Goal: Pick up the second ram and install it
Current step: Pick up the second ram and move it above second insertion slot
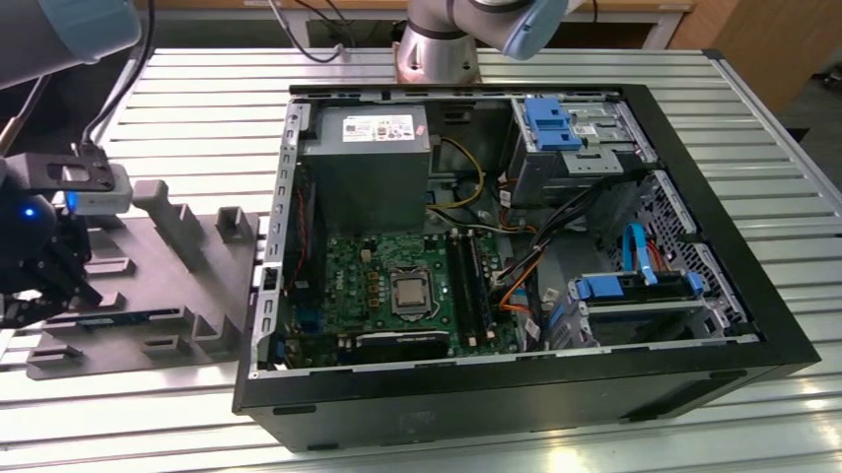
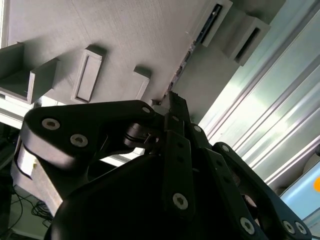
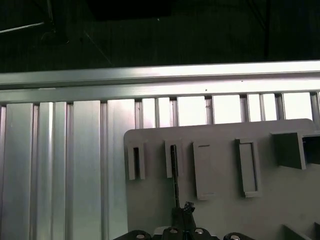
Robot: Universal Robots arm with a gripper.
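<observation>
your gripper (image 2: 171, 98) was pressed together by the near end of the second ram (image 3: 174, 172), which lay in its groove on the grey holder (image 1: 172, 266) on the desk (image 1: 197, 99), well apart from the computer case (image 1: 776, 345). as i judged it, the grasp, lifting and seating in the board's slots (image 1: 463, 281) were not yet done.

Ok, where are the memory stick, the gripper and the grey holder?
memory stick (image 3: 175, 175), first wrist view, on its thin edge.
gripper (image 2: 171, 100), second wrist view, between the fingertips.
grey holder (image 1: 172, 266), exterior view, on its bare base.
</observation>
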